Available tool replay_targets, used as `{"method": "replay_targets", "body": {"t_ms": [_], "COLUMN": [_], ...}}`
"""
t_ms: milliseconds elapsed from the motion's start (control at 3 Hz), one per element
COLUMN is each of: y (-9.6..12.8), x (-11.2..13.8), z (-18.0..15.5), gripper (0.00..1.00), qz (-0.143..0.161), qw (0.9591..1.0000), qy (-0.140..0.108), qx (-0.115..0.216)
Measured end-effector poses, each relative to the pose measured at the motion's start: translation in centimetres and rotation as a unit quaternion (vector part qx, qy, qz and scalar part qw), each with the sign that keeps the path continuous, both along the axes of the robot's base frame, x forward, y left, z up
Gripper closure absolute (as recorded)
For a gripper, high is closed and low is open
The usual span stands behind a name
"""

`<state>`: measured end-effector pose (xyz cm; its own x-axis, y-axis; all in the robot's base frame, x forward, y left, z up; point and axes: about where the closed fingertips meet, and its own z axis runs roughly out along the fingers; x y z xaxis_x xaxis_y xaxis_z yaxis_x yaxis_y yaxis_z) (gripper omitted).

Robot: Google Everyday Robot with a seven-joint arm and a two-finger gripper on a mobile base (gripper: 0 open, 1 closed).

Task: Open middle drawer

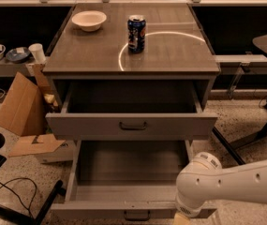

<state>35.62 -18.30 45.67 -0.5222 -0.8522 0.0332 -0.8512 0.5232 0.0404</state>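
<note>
The grey cabinet has two drawers pulled out. The upper one is the taller-fronted top drawer with a wider handle. Below it the middle drawer is pulled out further, its inside bare, with its small dark bar handle at the bottom edge of the view. My white arm reaches in from the lower right. My gripper is at the right part of the middle drawer's front edge, mostly cut off by the bottom of the view.
A blue soda can and a white bowl stand on the cabinet top. A cardboard box lies on the floor at the left. Black cables run lower left. A dark table leg stands to the right.
</note>
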Motion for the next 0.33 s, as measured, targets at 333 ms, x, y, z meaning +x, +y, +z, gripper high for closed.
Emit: {"method": "replay_targets", "body": {"t_ms": [333], "y": [1.95], "x": [-2.53], "z": [4.58], "gripper": [0.0], "qz": [0.042], "qw": [0.9984], "qy": [-0.038], "qx": [-0.004]}}
